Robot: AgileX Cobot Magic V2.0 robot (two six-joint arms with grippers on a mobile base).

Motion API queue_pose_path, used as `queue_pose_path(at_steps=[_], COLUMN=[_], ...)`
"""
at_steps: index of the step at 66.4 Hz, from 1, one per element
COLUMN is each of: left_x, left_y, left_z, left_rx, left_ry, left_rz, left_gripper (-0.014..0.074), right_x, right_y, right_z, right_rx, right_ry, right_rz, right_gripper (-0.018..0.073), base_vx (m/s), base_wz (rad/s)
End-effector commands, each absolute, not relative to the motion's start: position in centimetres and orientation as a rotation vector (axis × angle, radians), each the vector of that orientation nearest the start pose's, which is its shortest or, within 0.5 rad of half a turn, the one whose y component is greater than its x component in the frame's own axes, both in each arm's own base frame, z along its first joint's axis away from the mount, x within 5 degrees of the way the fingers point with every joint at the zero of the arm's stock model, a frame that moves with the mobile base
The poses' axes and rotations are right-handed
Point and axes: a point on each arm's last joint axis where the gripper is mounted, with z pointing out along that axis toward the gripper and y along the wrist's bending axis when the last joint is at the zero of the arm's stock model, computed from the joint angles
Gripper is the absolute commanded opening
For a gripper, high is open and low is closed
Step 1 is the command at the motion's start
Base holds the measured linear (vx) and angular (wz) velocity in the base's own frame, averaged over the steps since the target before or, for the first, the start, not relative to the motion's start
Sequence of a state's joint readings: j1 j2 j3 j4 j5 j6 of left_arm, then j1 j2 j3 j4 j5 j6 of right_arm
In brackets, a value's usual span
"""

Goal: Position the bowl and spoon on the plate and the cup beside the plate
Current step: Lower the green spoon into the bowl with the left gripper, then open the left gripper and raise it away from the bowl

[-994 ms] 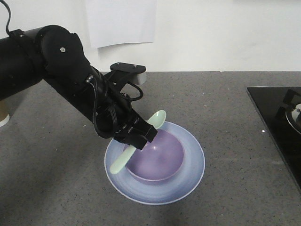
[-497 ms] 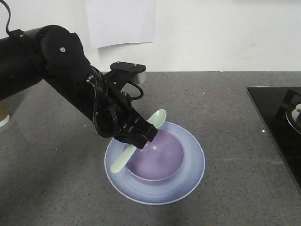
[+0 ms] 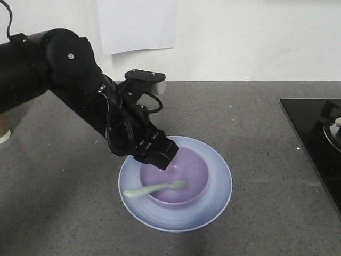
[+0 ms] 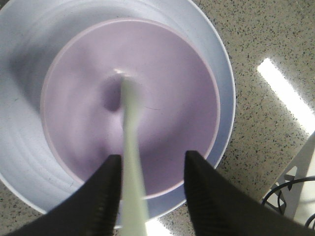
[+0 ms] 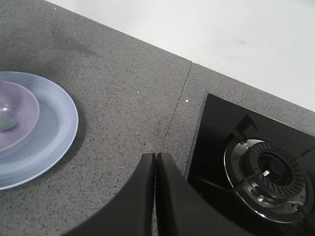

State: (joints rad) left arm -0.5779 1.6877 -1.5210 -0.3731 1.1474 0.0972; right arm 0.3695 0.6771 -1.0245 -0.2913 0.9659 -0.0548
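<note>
The left gripper [image 3: 159,153] hangs over the far-left rim of the bowl [image 3: 187,172], its two dark fingers [image 4: 98,201] spread apart with nothing clamped between them. The spoon [image 3: 154,188] lies just below and nearer than the fingertips, free of them: its scoop rests inside the bowl toward the near side, and its handle crosses the bowl's near-left rim and points left over the plate [image 3: 218,197]. In the left wrist view the spoon [image 4: 132,162] shows as a blurred pale streak running from the bowl's middle down between the open fingers, closer to the left one, so whether it brushes that finger cannot be told. The bowl [image 4: 167,98] sits on the plate [image 4: 19,123], slightly off centre, with a wider band of plate showing on the near and right sides. The cup [image 3: 3,131] stands at the far left edge of the grey counter [image 3: 256,133], well apart from the plate and mostly cut off by the frame. The right gripper [image 5: 155,191] is over bare counter to the right of the plate [image 5: 59,123], its jaws pressed together with nothing between them, with a black cooktop [image 5: 216,147] and burner [image 5: 270,169] further right.
</note>
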Motion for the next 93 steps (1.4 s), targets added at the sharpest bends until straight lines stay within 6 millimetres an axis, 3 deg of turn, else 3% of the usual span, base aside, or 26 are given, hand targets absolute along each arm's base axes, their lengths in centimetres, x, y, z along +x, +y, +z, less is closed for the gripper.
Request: queue_pose_path(at_steps=[1,20,36,47,65,81,93], left_x=[27.5,27.1,25.6,23.5,18.4,14.0,13.0], left_y=[-21.9,-21.6,-19.6,-16.2,-9.7,-3.6,-0.5], left_z=[34.5,34.8,37.4,40.2,46.6,50.6,52.6], left_rx=[0.768,0.786,0.743,0.64,0.354,0.079,-0.111], left_ry=[2.618,2.632,2.594,2.566,2.305,2.044,1.849], left_rz=[-0.693,-0.686,-0.57,-0.329,-0.118,0.084,0.331], left_gripper=[0.0384,0.0409,0.0409,0.0409,0.0409,0.0404,0.0365], right_x=[10.1,10.1,10.1,10.1,10.1,10.1,10.1], right_y=[1.5,1.5,1.5,1.6,1.6,1.6,1.6], right_z=[42.5,42.5,42.5,42.5,42.5,42.4,42.4], right_rx=[-0.451,-0.451,-0.451,-0.451,-0.45,-0.451,-0.428], right_ry=[1.92,1.92,1.921,1.923,1.923,1.932,1.938], right_rz=[-0.168,-0.168,-0.167,-0.159,-0.158,-0.157,-0.139], right_gripper=[-0.0005,-0.0005,-0.0005,-0.0005,-0.0005,-0.0005,-0.0005], base_vx=[0.0,0.0,0.0,0.0,0.0,0.0,0.0], base_wz=[0.0,0.0,0.0,0.0,0.0,0.0,0.0])
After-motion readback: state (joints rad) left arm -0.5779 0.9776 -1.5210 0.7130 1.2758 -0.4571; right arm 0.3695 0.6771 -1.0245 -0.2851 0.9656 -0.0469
